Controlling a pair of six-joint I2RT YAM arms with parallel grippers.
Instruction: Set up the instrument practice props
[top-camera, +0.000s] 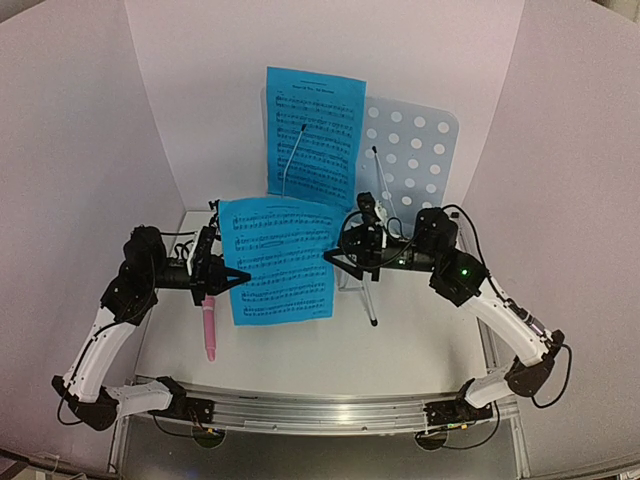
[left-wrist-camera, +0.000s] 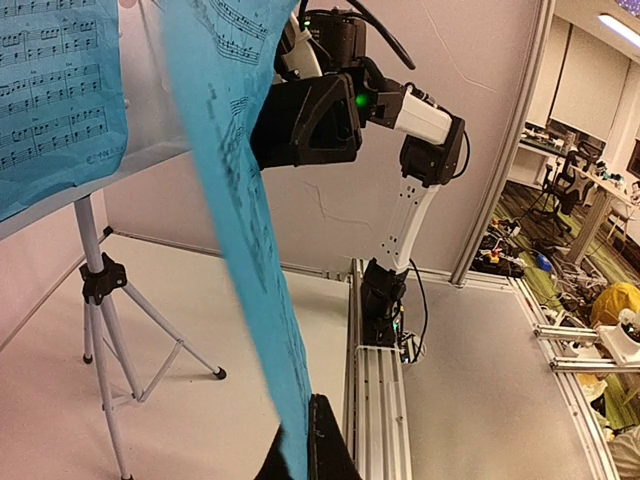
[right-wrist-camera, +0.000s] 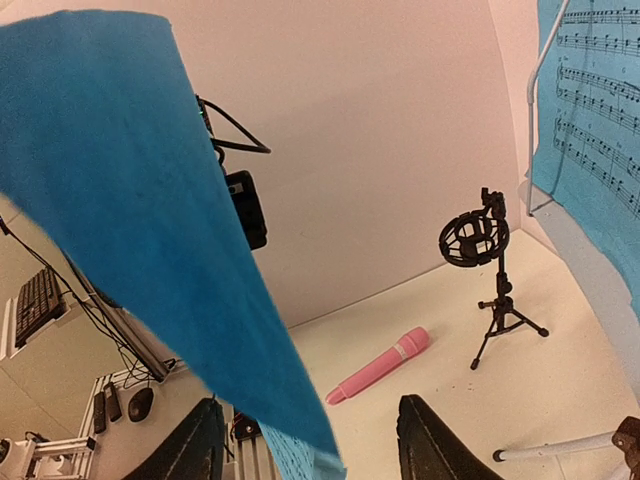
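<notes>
A pale-blue perforated music stand (top-camera: 415, 150) stood far-centre on the white desk (top-camera: 420, 350), a blue sheet-music page (top-camera: 312, 135) on its left half. A second blue page (top-camera: 280, 260) hung nearer, before it. A pink stick microphone (top-camera: 209, 330) lay left, a small black tripod mic mount (right-wrist-camera: 478, 240) behind.

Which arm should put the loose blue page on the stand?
Left, I think. The left gripper is shut on the page's edge, so it holds it. The right gripper stands open around the other edge, gripping nothing. The stand's right half is bare.
</notes>
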